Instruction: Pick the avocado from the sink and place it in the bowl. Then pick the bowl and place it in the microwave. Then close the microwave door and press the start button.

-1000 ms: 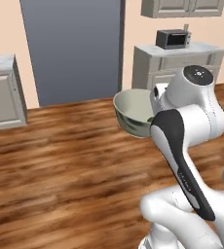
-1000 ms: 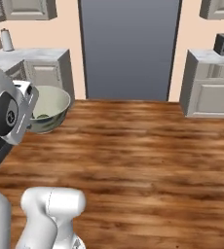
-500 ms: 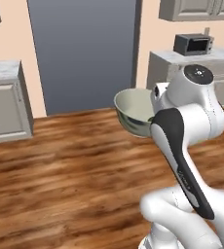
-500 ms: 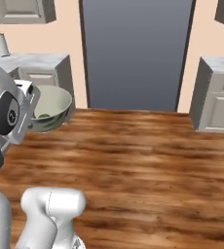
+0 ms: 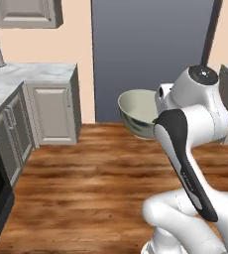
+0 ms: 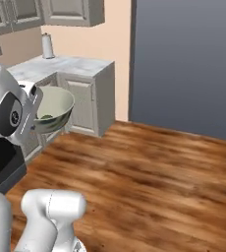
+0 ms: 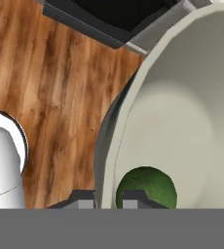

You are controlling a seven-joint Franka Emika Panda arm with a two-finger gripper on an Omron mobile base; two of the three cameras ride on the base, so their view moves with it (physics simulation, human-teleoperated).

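Above the wooden floor [image 5: 86, 188], the gripper [image 7: 108, 198] clamps the bowl [image 5: 138, 113] by its rim, one finger each side; the avocado [image 7: 147, 187] lies inside.

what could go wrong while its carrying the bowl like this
The gripper seems to pinch the bowl only at one rim edge, high above the wood floor, so a jolt could make it slip or tilt. The avocado lies loose at the bowl's bottom and might roll out if the bowl tips. The cabinet stands well beyond the bowl, so a small swing shouldn't clip it.
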